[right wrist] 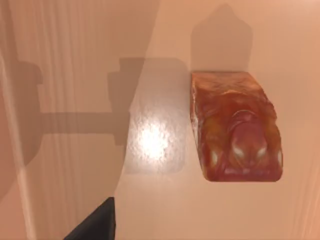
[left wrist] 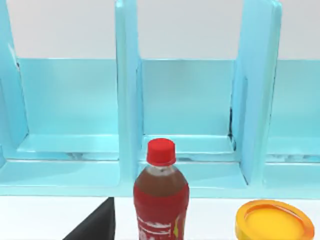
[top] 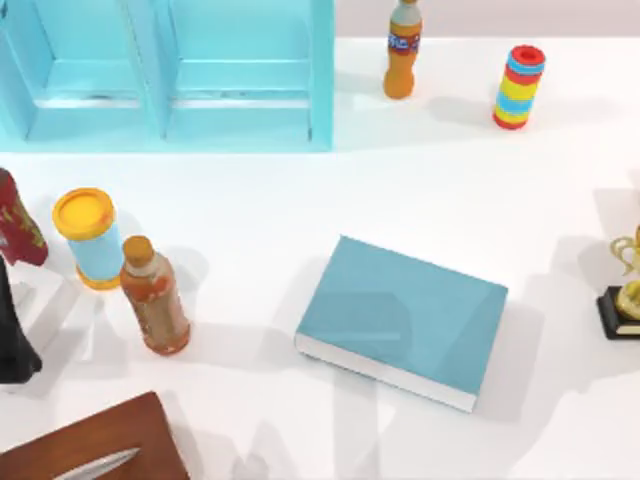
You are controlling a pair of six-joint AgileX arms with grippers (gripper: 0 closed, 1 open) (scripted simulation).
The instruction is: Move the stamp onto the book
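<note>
The book [top: 402, 320] lies flat a little right of the table's [top: 300, 200] middle, nearer the front edge, with nothing on it. The stamp [right wrist: 235, 125] stands on the table under the right wrist camera. For both grippers, I cannot tell if they are released or clenched. A red bottle [left wrist: 161, 200] stands before the cabinet [top: 170, 75], at the table's back left corner.
</note>
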